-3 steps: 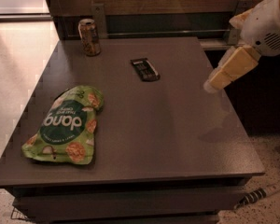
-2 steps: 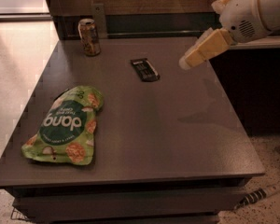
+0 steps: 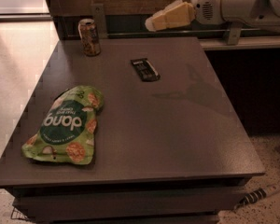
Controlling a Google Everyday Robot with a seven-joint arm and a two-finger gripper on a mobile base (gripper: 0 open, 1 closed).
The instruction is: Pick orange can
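The orange can (image 3: pixel 89 37) stands upright at the far left corner of the dark table (image 3: pixel 177 134). It is slim, orange-brown with darker markings and a silver top. My gripper (image 3: pixel 151 23) reaches in from the upper right on a white arm (image 3: pixel 233 3). Its cream fingers point left, held above the table's far edge. It is well to the right of the can and apart from it.
A green snack bag (image 3: pixel 65 125) lies flat on the left half of the table. A small dark bar (image 3: pixel 145 69) lies near the far middle. A wall rail (image 3: pixel 214 31) runs behind the table. A power strip (image 3: pixel 259 195) lies on the floor at lower right.
My gripper has moved left and up across the table's far side, from over the right edge toward the back rail, nearer to the can. The objects on the table have not moved.
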